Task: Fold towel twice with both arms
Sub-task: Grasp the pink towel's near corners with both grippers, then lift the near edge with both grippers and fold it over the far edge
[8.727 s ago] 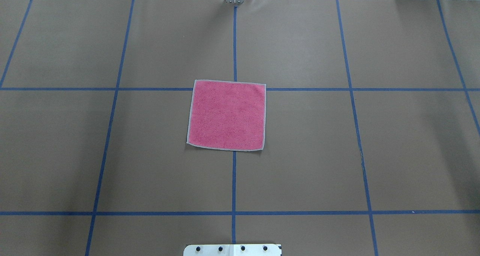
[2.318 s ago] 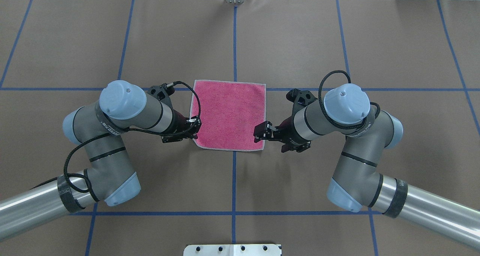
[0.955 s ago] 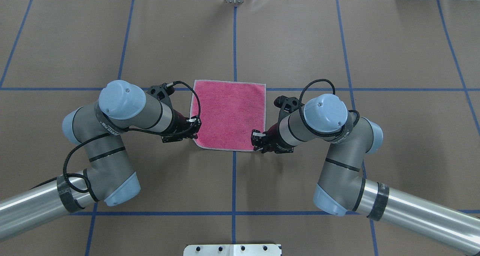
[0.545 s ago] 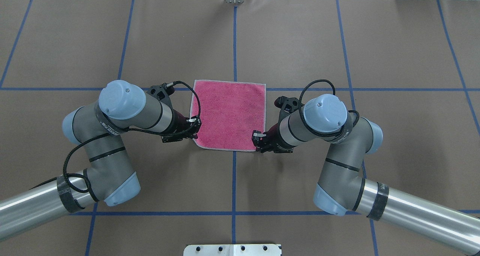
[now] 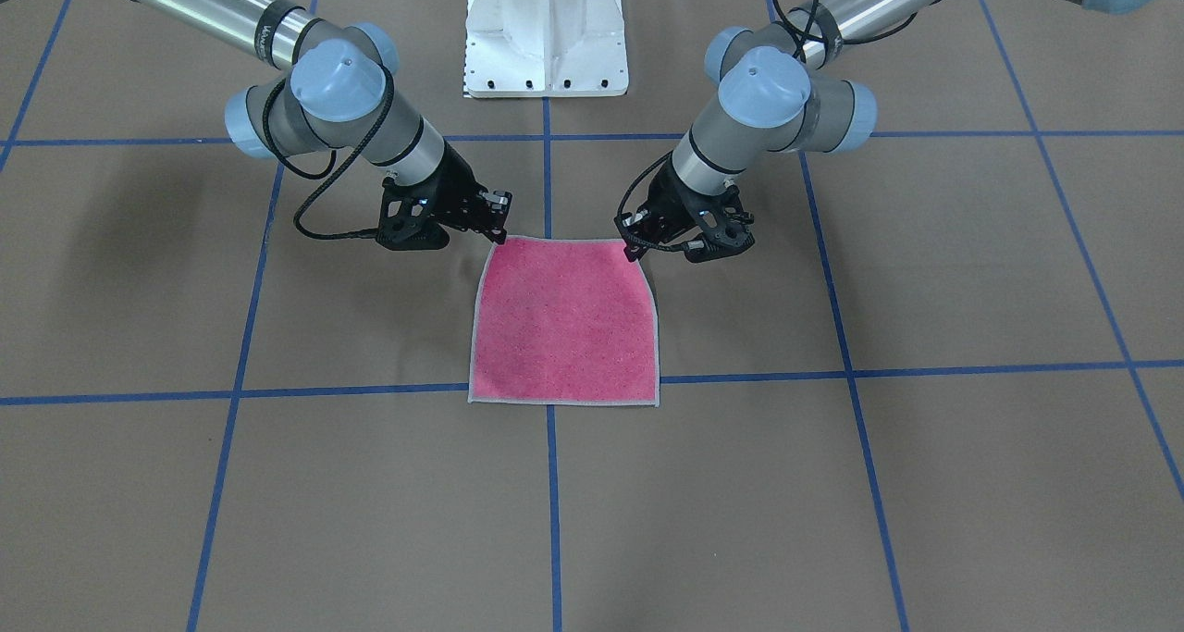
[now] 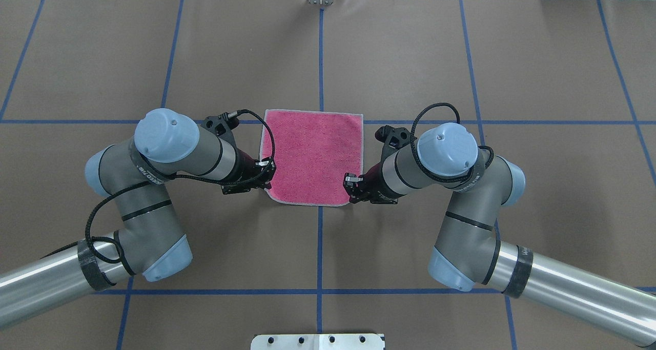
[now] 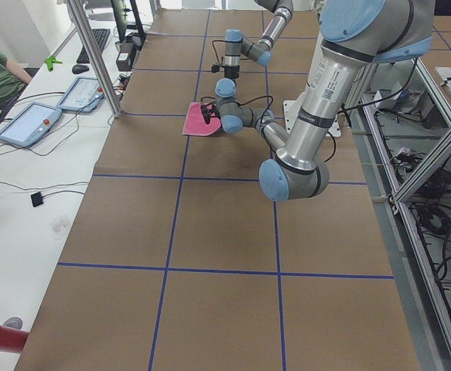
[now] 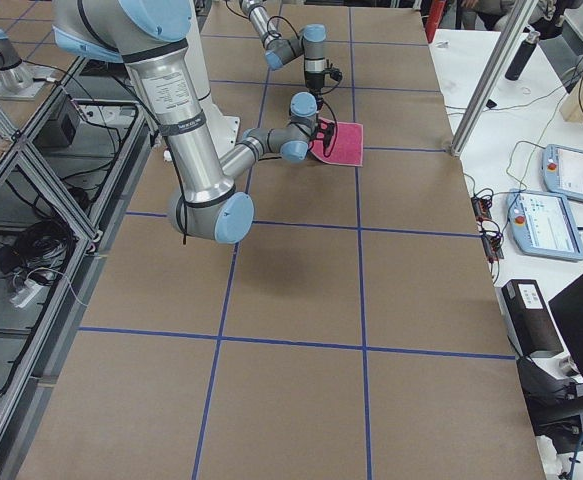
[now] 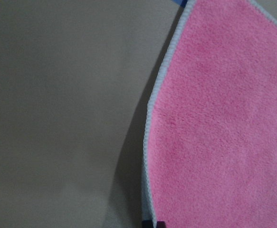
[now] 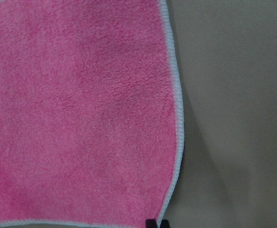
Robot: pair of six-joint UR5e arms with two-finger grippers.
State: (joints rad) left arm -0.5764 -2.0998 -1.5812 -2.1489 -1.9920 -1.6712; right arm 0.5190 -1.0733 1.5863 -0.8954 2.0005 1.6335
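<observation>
Brown table (image 6: 410, 58) — pink, grey-edged towel (image 6: 312, 155), near corners pinched in left gripper (image 6: 267, 184), right gripper (image 6: 350, 185)

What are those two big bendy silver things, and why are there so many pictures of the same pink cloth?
They are two robot arms, a left arm and a right arm, at a brown table with blue tape lines. At the end of each is a black pinching tool. A pink towel lies on the table. The left tool and the right tool each pinch one corner nearest the robot, and those corners look slightly lifted. One camera looks down from behind the robot, one faces it from across the table, two watch from the table's ends, and two tiny ones ride on the wrists, so they see the towel very close.
</observation>
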